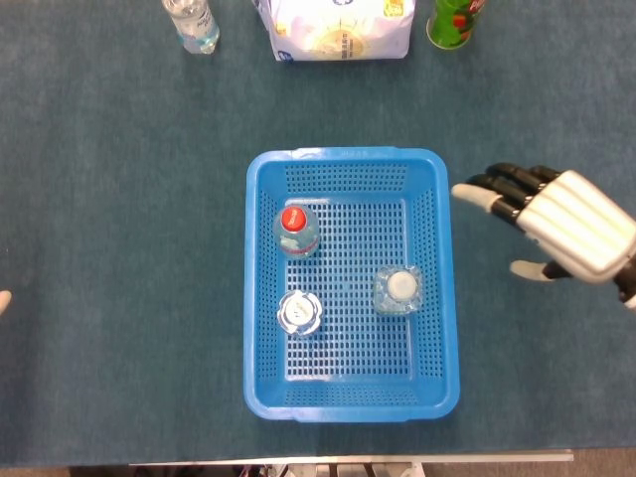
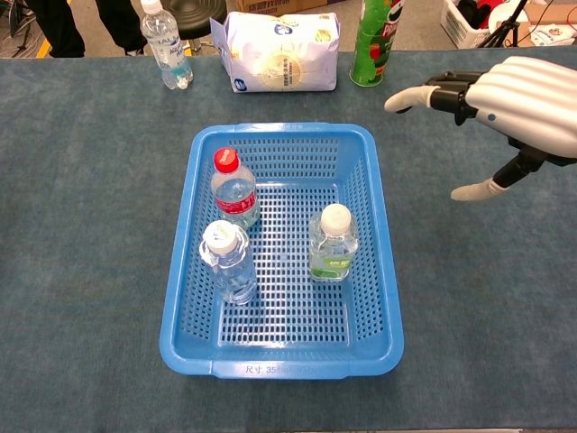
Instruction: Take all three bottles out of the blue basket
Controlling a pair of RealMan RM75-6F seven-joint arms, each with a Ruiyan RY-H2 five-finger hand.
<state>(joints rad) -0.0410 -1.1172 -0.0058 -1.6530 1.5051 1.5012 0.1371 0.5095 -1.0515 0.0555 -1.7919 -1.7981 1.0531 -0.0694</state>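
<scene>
Basket (image 1: 353,409) of blue plastic mesh sits at the middle of a dark teal table (image 1: 119,199). Three bottles stand upright inside it: a red-capped bottle (image 1: 296,230) at the far left, a white-capped bottle (image 1: 299,314) nearer the front left, and a white-capped bottle (image 1: 398,289) toward the right wall. Right hand (image 1: 561,224) hovers just beside the basket's right rim, empty, fingers (image 2: 407,96) extended toward the basket with the thumb spread apart. Only a small tip of the left hand (image 1: 5,301) shows at the frame edge; its finger state cannot be told. Along the far edge stand a spare bottle (image 2: 165,47), a white bag (image 2: 281,52) and a green can (image 2: 373,41).
</scene>
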